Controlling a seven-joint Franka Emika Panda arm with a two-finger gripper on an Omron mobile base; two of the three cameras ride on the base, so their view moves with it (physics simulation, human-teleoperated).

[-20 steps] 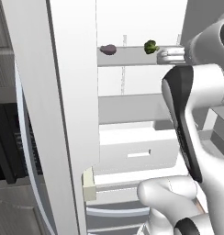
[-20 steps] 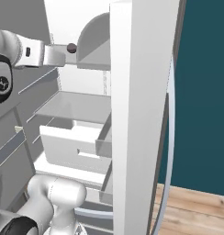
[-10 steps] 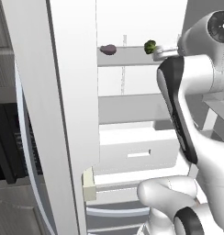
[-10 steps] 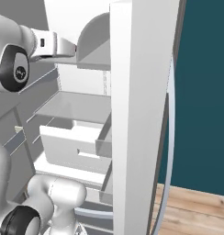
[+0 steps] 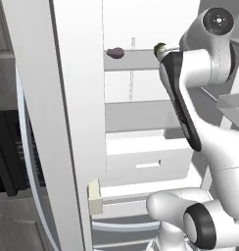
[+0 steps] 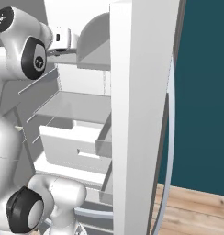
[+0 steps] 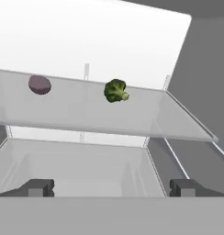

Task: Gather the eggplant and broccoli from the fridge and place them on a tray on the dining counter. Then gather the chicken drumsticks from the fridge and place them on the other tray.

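A dark purple eggplant (image 7: 39,85) lies at the left of the fridge's upper glass shelf (image 7: 86,112), and a green broccoli (image 7: 116,90) sits near the shelf's middle. My gripper (image 7: 111,188) is open, level with the shelf's front edge and a little short of it, with nothing between its fingertips (image 7: 38,187). In the left base view the eggplant (image 5: 115,52) lies on the shelf, while my forearm half covers the broccoli (image 5: 159,47). From the right base view my white hand (image 6: 62,39) reaches into the top of the fridge.
The open fridge door (image 5: 67,122) stands close on the left, and the other door (image 6: 141,114) on the right. Below the upper shelf are a second shelf (image 6: 72,105) and a white drawer (image 5: 146,162). The fridge's side wall (image 7: 196,78) is near the shelf's right end.
The arm has swung up and forward, carrying the hand higher and deeper into the fridge toward the upper shelf. Eggplant and broccoli have not moved. The jaws have stayed open.
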